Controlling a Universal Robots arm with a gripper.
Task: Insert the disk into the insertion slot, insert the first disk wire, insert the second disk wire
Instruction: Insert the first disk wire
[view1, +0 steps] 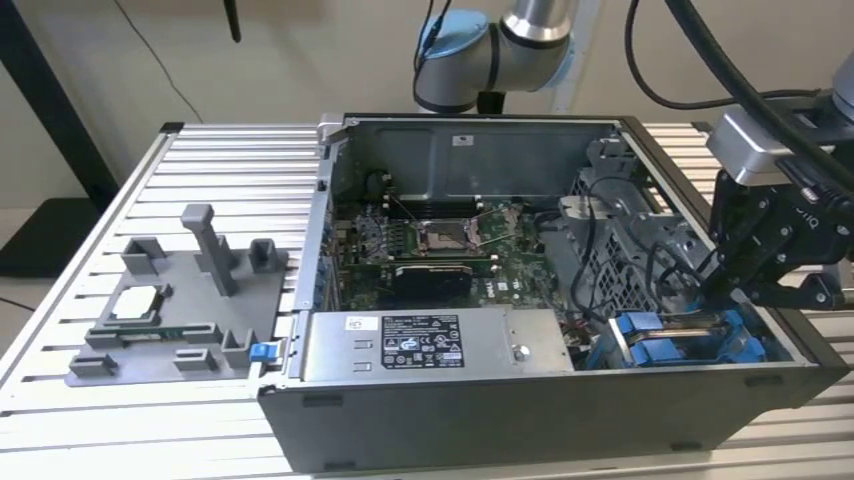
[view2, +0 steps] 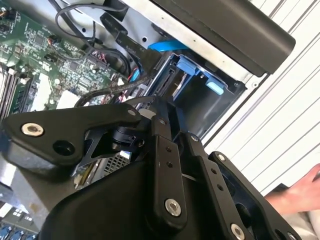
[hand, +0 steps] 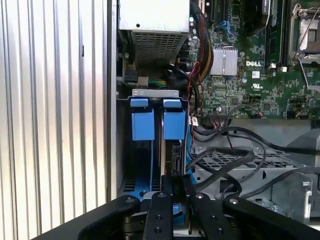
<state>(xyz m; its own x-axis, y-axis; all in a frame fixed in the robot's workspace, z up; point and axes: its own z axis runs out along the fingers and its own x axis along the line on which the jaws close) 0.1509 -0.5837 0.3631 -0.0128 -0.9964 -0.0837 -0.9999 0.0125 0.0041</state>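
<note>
Black gripper (hand: 177, 200) at the drive cage in a corner of the case (view1: 534, 420).
Its matte, jointed fingers (hand: 161, 215) look clenched on the end of a black cable, beside the near end of the disk (hand: 168, 150). The disk is a thin silver slab seen edge-on in a glossy blue frame, standing inside the slot (hand: 155, 93) of dark grey sheet metal. A green board (hand: 240, 85) lies beyond.

Slatted metal table (view1: 214, 160) with computer case (view1: 534, 410), grey fixture (view1: 187, 300).

We see the disk (hand: 174, 125), in its blue carrier, standing on edge inside the insertion slot (hand: 155, 93), a dark grey cage bay.
</note>
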